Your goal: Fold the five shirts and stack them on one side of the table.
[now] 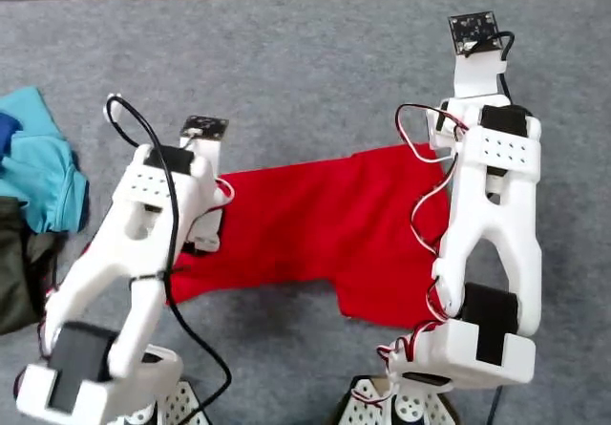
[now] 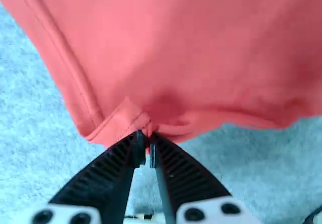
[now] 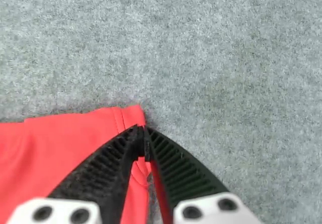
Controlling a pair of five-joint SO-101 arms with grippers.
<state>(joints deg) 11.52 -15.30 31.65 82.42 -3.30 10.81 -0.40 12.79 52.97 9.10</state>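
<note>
A red shirt [image 1: 315,220] lies spread across the middle of the grey table. My left gripper [image 2: 146,135] is shut on a bunched hem corner of the red shirt [image 2: 191,58]; in the high view this arm [image 1: 143,244] covers the shirt's left end. My right gripper [image 3: 145,132] is shut on a corner of the red shirt [image 3: 60,143] at the cloth's edge; its arm [image 1: 492,215] stands over the shirt's right end. More shirts, a teal one [image 1: 38,162] and a dark one [image 1: 21,267], are heaped at the table's left edge.
Grey carpet-like tabletop [image 1: 305,72] lies open behind the red shirt and in front of it between the two arm bases. Loose cables hang off both arms.
</note>
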